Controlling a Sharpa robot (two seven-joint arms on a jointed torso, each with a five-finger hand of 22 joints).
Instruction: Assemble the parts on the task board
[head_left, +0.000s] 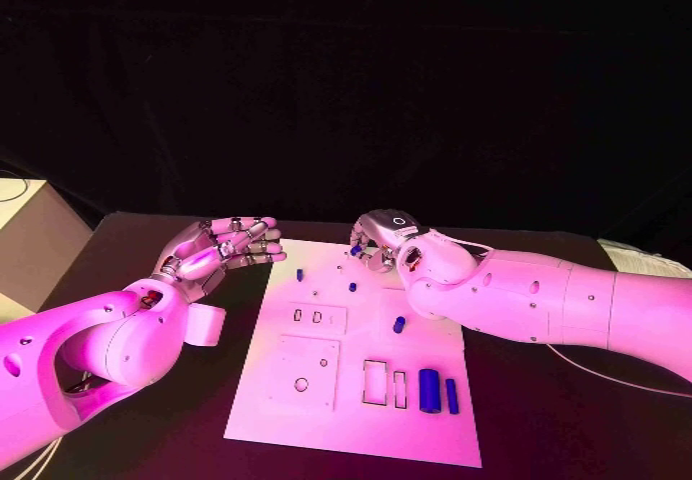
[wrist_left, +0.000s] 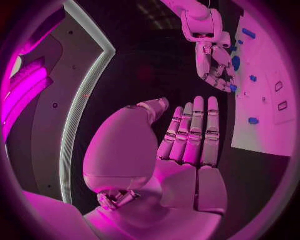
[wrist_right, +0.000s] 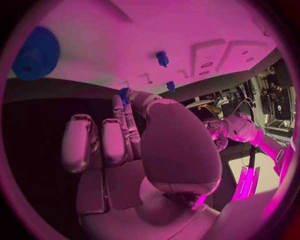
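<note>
So your right hand (head_left: 387, 240) pinches a small blue part (wrist_right: 124, 94) over the board (head_left: 353, 430), upper middle of the frame. Left hand (head_left: 219, 250) hangs spread and empty off its left edge. Ease down slowly, keeping the part upright.

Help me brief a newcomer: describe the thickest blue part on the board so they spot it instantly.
Start at the white board mid-table and go to its near edge, right of two upright rectangular slots. Two blue rods lie there side by side; the thick cylinder is the left one, much fatter than the thin rod beside it.
</note>
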